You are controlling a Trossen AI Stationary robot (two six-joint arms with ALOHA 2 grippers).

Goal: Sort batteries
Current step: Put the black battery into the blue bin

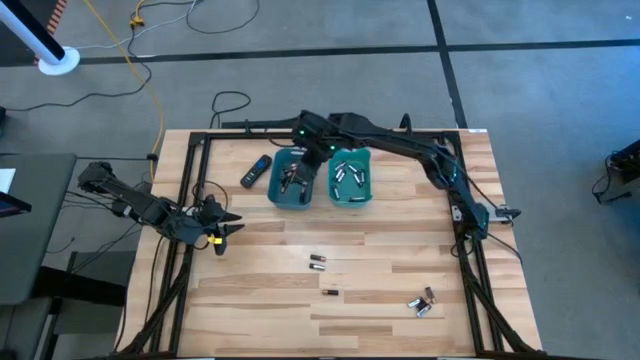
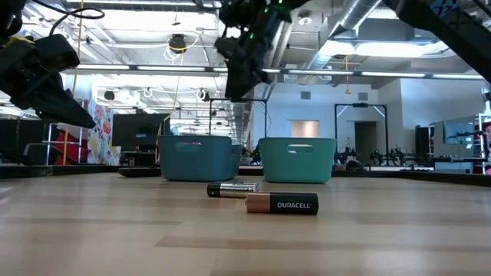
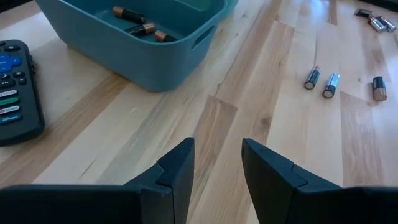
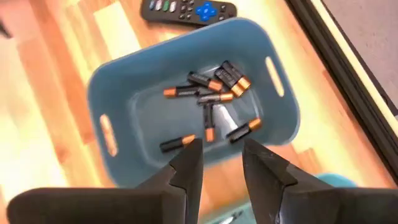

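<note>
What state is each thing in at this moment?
Left bin: upright, holds dark copper-ended batteries.
Right bin: upright, holds silvery batteries.
Loose batteries: lying on the table.
Remote: flat beside left bin.
Right pincer: open, empty, above left bin.
Left pincer: open, empty.

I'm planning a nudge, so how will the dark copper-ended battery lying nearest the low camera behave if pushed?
The dark copper-ended battery is a smooth cylinder lying on its side on the flat wooden table, so it would probably roll if pushed across its length. Pushed end-on, it would more likely slide. It looks rigid, so it shouldn't bend or deform.
</note>
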